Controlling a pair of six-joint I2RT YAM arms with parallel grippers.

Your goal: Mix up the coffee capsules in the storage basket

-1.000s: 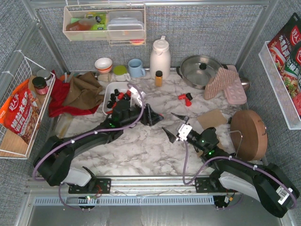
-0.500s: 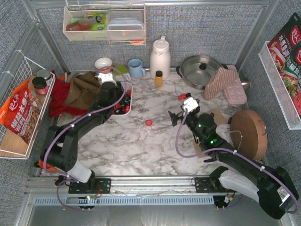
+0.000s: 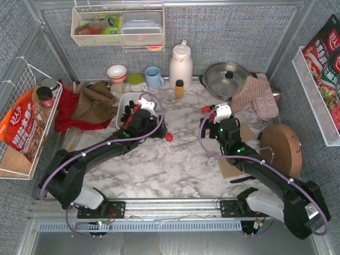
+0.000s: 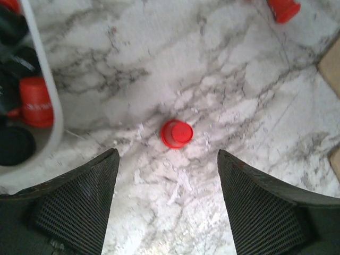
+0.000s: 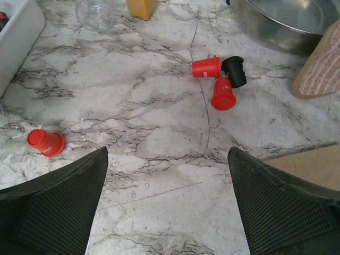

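The left claw (image 4: 167, 157) is spread wide and has hold of nothing. Its two dark fingers hang over the marbled bench (image 3: 175, 164). A lone red capsule (image 4: 176, 134) sits on the stone just beyond the fingertips, touched by neither. Left of it is the white storage basket (image 4: 53, 118), with red and black coffee capsules (image 4: 36, 102) crowded inside. From the top camera the basket lies left of centre on the bench, partly under the left arm, and the lone capsule is just beside its near right corner.

The right claw (image 5: 167, 153) is equally wide open and empty, hovering over bare stone. Ahead of it three loose capsules are bunched together: two red ones (image 5: 206, 67) and a black one (image 5: 234, 70).

A wire rack (image 3: 16, 85) on the left wall carries an orange snack bag (image 3: 21, 127). Beside it a red cloth (image 3: 66, 111) and a brown cloth (image 3: 93, 101) are crumpled on the bench. Along the back stand a red-and-white bowl (image 3: 117, 71), a blue mug (image 3: 154, 76), a white jug (image 3: 180, 64) and a small amber bottle (image 3: 179, 87). Then come a steel pan (image 3: 226, 79) and a striped oven mitt (image 3: 249, 93). A round wooden board (image 3: 281, 151) lies near the right edge. A clear shelf (image 3: 119, 26) hangs on the grey back wall, and a white rack (image 3: 311, 95) of red packets on the right wall.
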